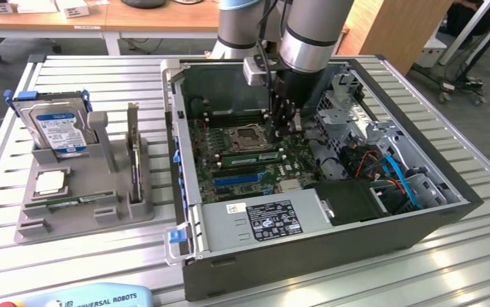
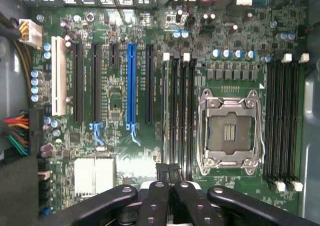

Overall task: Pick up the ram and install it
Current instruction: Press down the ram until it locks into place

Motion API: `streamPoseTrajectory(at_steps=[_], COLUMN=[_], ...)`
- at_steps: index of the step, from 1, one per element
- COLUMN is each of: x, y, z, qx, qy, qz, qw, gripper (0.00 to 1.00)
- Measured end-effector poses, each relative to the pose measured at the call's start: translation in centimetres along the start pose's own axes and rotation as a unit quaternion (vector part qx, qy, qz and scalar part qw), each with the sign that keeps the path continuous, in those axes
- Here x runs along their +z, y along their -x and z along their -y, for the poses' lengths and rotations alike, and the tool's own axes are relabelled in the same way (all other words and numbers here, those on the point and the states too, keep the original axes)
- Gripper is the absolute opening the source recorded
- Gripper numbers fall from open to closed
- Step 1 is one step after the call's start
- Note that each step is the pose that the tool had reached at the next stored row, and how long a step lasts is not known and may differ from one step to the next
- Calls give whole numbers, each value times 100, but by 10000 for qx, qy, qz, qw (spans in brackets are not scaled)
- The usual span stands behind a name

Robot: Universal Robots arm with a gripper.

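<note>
My gripper (image 1: 284, 128) hangs inside the open computer case (image 1: 450, 192), over the motherboard (image 2: 115, 106) next to the CPU socket (image 2: 229, 131). Its black fingers (image 2: 156, 198) are pressed together, shut, with nothing visible between them. The ram (image 1: 249, 155), a green stick with dark chips, stands on edge in the bank of memory slots beside the socket. In the wrist view the ram (image 2: 164, 111) shows as a thin edge in the outermost slot, and the fingertips sit over one end of that bank. I cannot tell whether they touch it.
On the exterior view's left a grey holder (image 1: 83, 214) carries a silver hard drive with a blue label (image 1: 57, 125), a square chip (image 1: 50, 182) and another green stick (image 1: 74, 202). The power supply (image 1: 262, 220) and drive cage with cables (image 1: 382, 173) crowd the case.
</note>
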State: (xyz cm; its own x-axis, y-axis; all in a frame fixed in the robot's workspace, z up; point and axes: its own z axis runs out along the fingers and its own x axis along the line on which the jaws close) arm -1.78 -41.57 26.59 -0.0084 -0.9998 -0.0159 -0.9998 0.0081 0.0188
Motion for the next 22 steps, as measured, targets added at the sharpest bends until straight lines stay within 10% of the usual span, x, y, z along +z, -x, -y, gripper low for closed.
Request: streamPoseTrajectory(at_steps=[22], x=[26], y=[1], z=[191], qx=[2], qy=[0], qz=[-1], qw=[10000], gripper=[10])
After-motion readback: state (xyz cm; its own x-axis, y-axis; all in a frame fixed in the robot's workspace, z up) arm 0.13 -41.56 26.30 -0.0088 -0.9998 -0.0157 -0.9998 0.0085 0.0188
